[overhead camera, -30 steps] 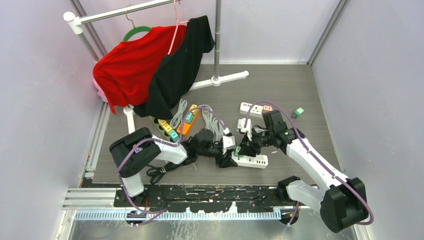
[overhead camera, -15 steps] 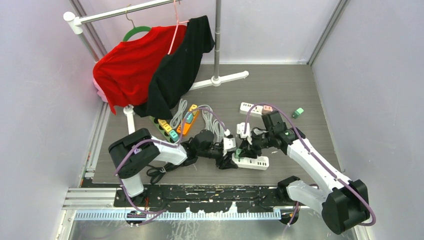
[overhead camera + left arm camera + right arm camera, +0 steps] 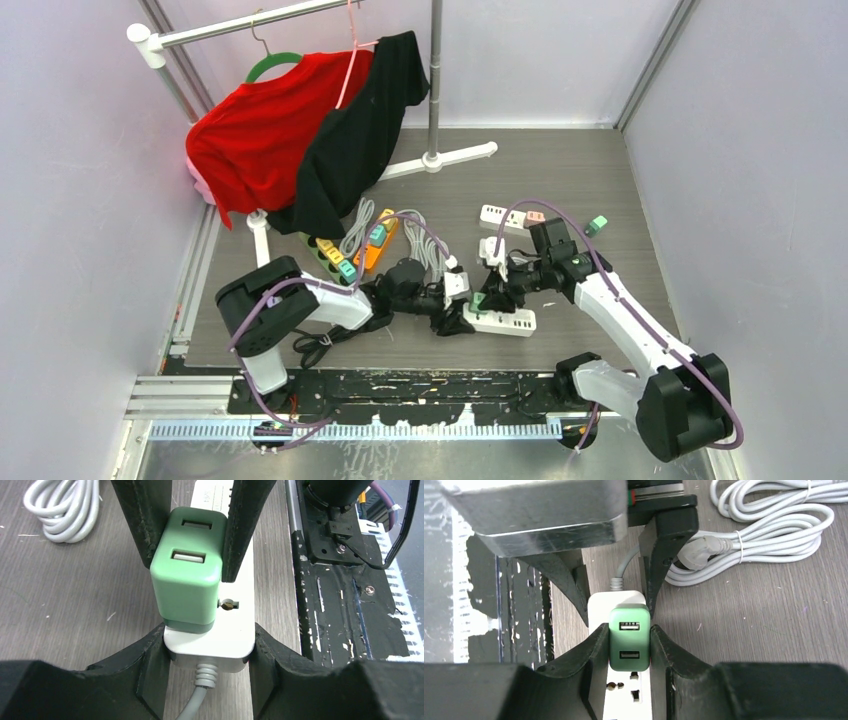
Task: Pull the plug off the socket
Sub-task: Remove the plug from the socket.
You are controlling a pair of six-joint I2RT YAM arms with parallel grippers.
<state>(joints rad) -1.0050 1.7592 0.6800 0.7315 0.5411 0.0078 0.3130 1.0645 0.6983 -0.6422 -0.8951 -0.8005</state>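
A green two-port USB plug (image 3: 187, 582) (image 3: 629, 640) (image 3: 478, 299) stands in the end socket of a white power strip (image 3: 210, 647) (image 3: 628, 702) (image 3: 508, 322) lying on the grey table. My left gripper (image 3: 207, 652) (image 3: 462, 320) is shut on the strip's cord end, one finger on each side. My right gripper (image 3: 629, 647) (image 3: 484, 298) is shut on the plug, its fingers (image 3: 145, 525) pressed against both flanks. The plug's base still sits flat on the strip.
Coiled white cables (image 3: 425, 250) (image 3: 769, 525) lie just behind the strip. An orange strip (image 3: 378, 240), a green strip (image 3: 335, 258), another white strip (image 3: 500, 216) and a loose green plug (image 3: 597, 224) lie farther back. A clothes rack (image 3: 435, 90) with red and black shirts stands at the back left.
The right arm's wrist has shifted slightly to the right. Both grips and the strip look unchanged.
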